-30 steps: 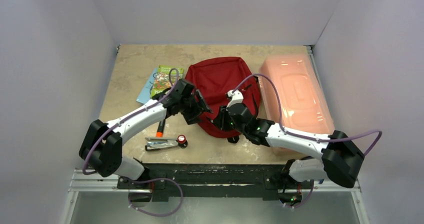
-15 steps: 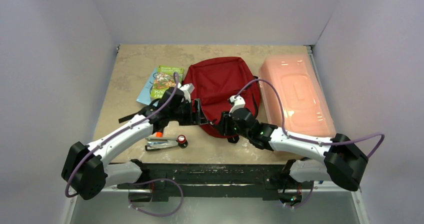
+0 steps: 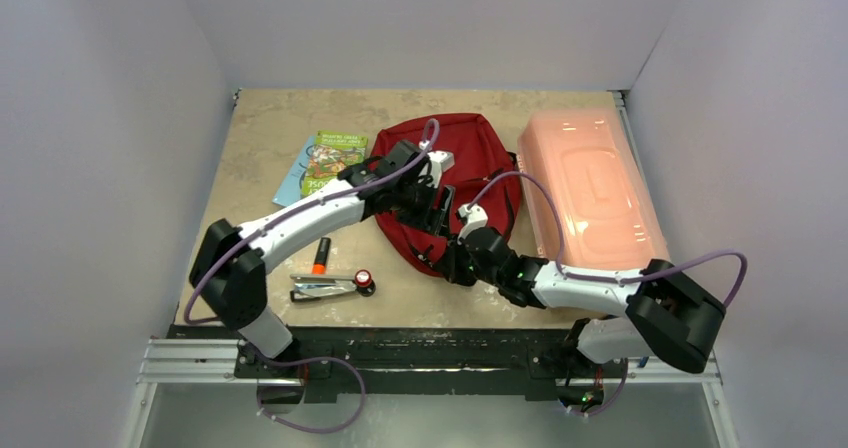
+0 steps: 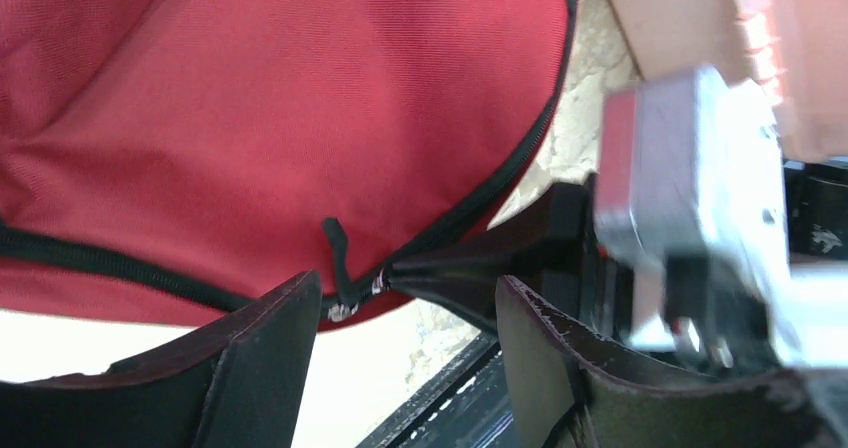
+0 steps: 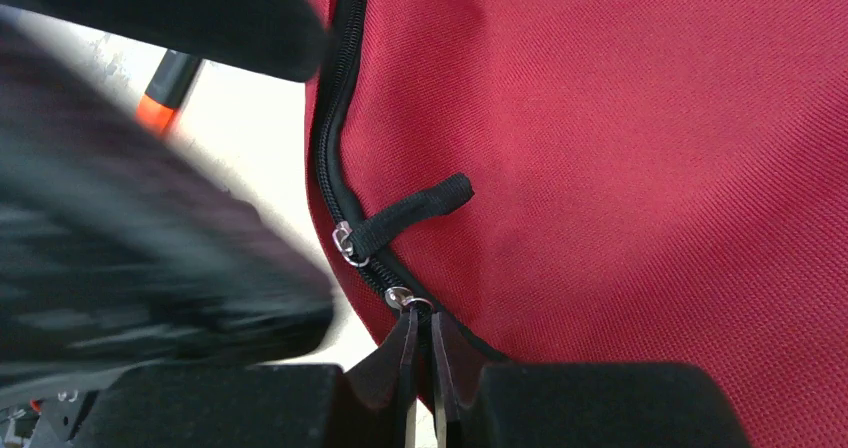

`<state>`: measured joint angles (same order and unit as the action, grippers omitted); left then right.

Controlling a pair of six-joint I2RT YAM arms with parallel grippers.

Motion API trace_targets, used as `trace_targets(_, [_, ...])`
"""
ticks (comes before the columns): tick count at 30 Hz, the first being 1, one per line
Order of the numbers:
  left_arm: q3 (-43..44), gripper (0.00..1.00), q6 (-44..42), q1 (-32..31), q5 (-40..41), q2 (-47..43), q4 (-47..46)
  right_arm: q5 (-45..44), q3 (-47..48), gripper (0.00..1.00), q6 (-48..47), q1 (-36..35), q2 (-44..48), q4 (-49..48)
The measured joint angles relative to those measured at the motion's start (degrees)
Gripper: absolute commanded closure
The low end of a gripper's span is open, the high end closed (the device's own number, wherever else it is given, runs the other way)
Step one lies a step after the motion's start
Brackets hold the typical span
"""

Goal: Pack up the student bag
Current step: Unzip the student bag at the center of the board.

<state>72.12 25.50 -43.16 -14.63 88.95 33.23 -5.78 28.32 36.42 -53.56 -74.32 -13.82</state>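
As right gripper seemingly pinches zipper pull, woven student bag

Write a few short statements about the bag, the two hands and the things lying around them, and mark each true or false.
1. The right hand pinches a zipper pull on the bag. True.
2. The left hand is shut on the marker. False: it is open over the bag's zipper, and the marker lies on the table.
3. The pink box lies right of the bag. True.
4. The books are inside the bag. False: they lie on the table, left of the bag.
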Motion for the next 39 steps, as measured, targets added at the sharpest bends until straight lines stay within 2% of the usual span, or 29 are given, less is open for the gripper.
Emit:
trace_targets(3, [3.98, 0.43, -2.58, -0.04, -1.14, 6.49, 2.58, 0.63, -0.39, 0.96, 0.0, 0.0, -1.18, -1.68])
trace_targets(5, [5.22, 0.5, -3.63, -0.04, -1.84, 10.6, 3.96, 0.92, -0.5, 0.97, 0.02, 0.0, -1.75, -2.64])
trace_targets(8, [5.25, 0.53, -4.13, -0.04, -1.88, 14.23, 5.75, 1.14, -0.92, 0.97, 0.07, 0.0, -1.92, -4.26])
trace_targets(11, [5.14, 0.54, -4.09, -0.04, -1.36, 15.08, 6.19, 1.29, -1.29, 0.9, 0.07, 0.0, -2.05, -5.31])
trace_targets(18, [1.25, 0.64, -3.67, -0.04, -0.39, 14.91, 3.78, 1.49, -1.62, 0.89, 0.07, 0.0, -2.67, -6.19])
trace_targets(22, [-0.24, 0.86, -3.58, -0.04, 0.61, 14.91, 3.34, 2.1, -1.62, 0.88, 0.04, 0.0, -3.26, -6.75])
trace_targets(25, [-1.2, 0.99, -3.48, -0.04, 1.66, 14.56, 2.64, 2.36, -1.62, 0.87, -0.07, 0.0, -3.37, -6.78])
trace_targets(28, [-3.19, 1.0, -3.34, -0.04, 2.64, 12.7, 1.27, 2.95, -1.62, 0.86, -0.55, 0.0, -3.45, -6.88])
trace_targets(32, [-6.34, 1.0, -2.25, -0.04, 3.19, 8.22, -0.59, 4.96, -1.62, 0.76, -1.66, 0.0, -3.98, -7.52])
trace_targets(34, [-7.82, 1.0, -1.62, -0.04, 3.21, 6.05, -2.05, 5.81, -1.62, 0.76, -2.43, -0.02, -4.04, -7.72])
trace_targets(36, [-9.14, 1.0, -0.85, -0.04, 3.21, 4.42, -3.41, 6.14, -1.57, 0.79, -3.04, 0.0, -4.07, -7.82])
trace_targets(37, [-9.75, 1.0, -0.55, -0.04, 3.21, 3.67, -3.98, 6.29, -1.49, 0.83, -3.32, 0.0, -4.15, -7.8])
trace_targets(39, [-10.91, 1.0, 0.2, -0.07, 3.34, 2.43, -5.22, 6.32, -0.87, 1.0, -3.93, -0.07, -4.92, -7.5])
